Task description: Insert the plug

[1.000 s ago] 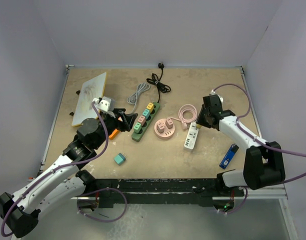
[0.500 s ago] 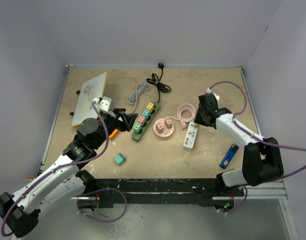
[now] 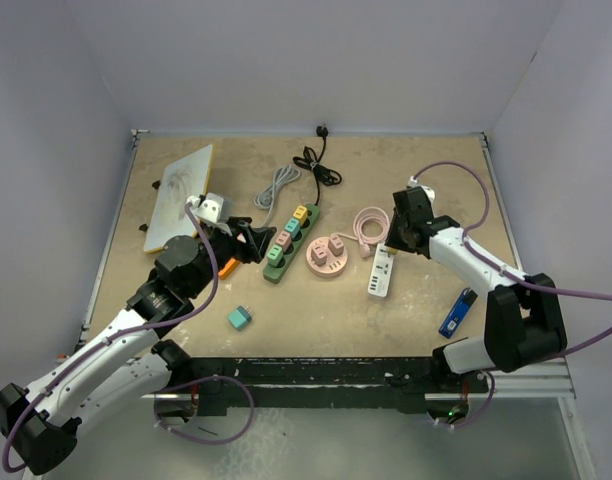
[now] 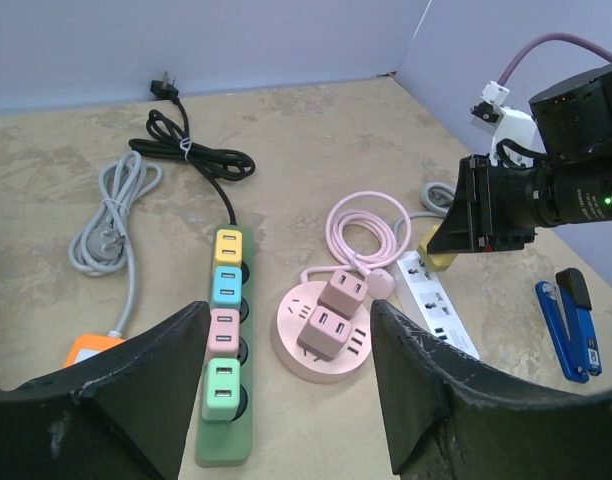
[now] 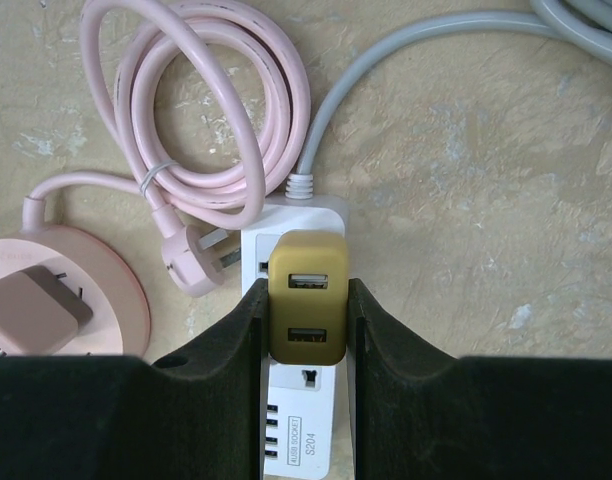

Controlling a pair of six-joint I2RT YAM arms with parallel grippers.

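Right tool (image 5: 305, 292) is clamped on the yellow plug (image 5: 306, 305), held directly over the cord end of the white power strip (image 5: 304, 425). Strip and plug are aligned lengthwise, so a straight descent is judged sufficient.

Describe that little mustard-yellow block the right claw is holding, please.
The mustard-yellow block is a small, rounded charger that looks like matte plastic, with two USB ports stacked on its visible face. The right gripper pinches its two sides between black fingers. It sits over the cable end of the white power strip. Whether its prongs are seated in a socket cannot be seen.
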